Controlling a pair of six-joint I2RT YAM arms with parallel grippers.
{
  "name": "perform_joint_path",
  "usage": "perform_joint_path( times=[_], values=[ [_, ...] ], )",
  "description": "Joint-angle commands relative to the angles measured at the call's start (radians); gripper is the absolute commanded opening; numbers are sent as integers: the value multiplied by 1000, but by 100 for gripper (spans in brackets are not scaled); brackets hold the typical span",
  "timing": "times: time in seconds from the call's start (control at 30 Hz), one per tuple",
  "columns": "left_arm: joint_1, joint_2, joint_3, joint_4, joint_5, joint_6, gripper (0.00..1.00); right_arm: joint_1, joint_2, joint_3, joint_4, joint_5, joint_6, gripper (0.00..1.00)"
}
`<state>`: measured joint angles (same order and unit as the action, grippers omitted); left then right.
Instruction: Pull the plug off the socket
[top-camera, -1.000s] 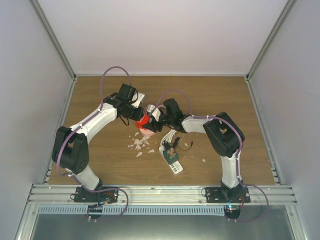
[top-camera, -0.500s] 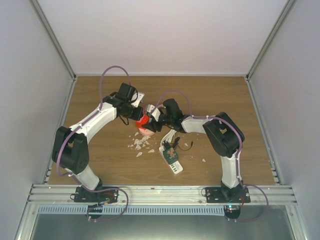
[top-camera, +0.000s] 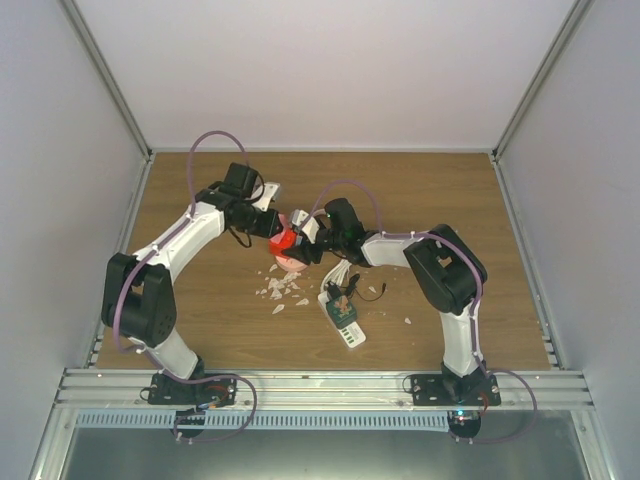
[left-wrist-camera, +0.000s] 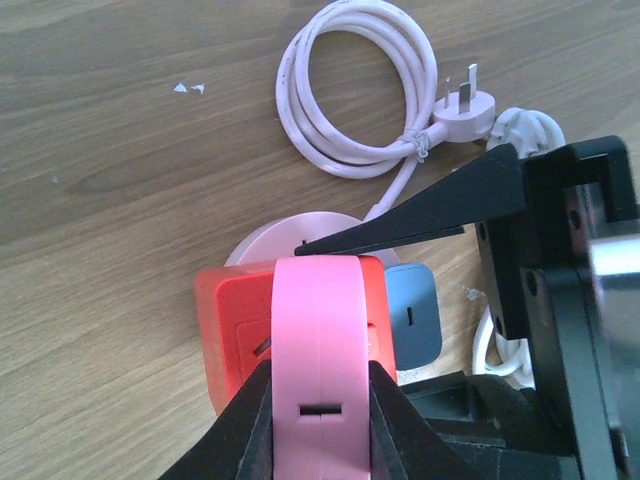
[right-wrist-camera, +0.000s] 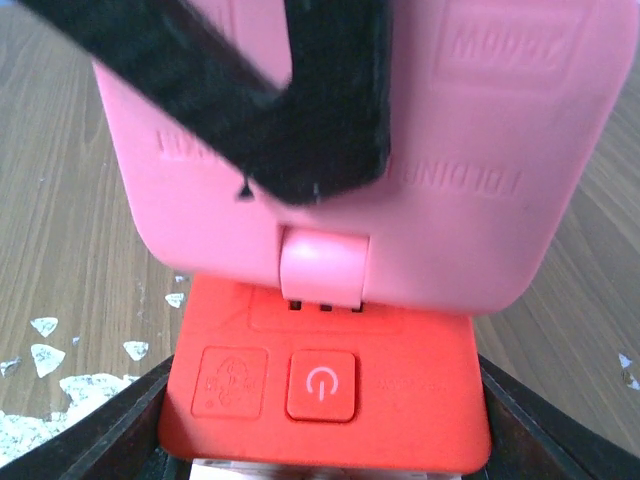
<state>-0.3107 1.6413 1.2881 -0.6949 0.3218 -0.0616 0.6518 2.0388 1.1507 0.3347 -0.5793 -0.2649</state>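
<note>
A red cube socket (right-wrist-camera: 330, 395) with a power button is held between the fingers of my right gripper (right-wrist-camera: 325, 440), which is shut on its two sides. A pink plug (left-wrist-camera: 318, 350) sits against the socket's face with no gap showing. My left gripper (left-wrist-camera: 318, 385) is shut on the plug's flat sides. In the top view the two grippers meet over the red socket (top-camera: 284, 241) at the table's middle, the left gripper (top-camera: 270, 228) from the back left and the right gripper (top-camera: 306, 246) from the right. A blue-grey plug (left-wrist-camera: 412, 315) sits on another face of the cube.
A coiled pink cable (left-wrist-camera: 350, 100) with a white plug (left-wrist-camera: 465, 110) lies on the wood behind the socket. A white power strip (top-camera: 341, 322) with a small device lies nearer the arms. White chips (top-camera: 280, 290) are scattered in front of the socket.
My left arm's wrist and elbow have shifted a little back and to the left. The red socket has drifted slightly left with both grippers still shut.
</note>
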Motion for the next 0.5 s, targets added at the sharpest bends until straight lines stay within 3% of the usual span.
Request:
perform_joint_path(
  times=[0.0, 0.27, 0.47],
  values=[
    [22, -85, 28, 38, 62, -4, 5, -9, 57, -36, -105, 79, -23, 15],
    [44, -90, 21, 38, 94, -11, 5, -9, 62, -32, -110, 76, -23, 16],
    [85, -124, -23, 50, 156, 0, 4, -14, 42, -6, -161, 37, -46, 31]
  ],
)
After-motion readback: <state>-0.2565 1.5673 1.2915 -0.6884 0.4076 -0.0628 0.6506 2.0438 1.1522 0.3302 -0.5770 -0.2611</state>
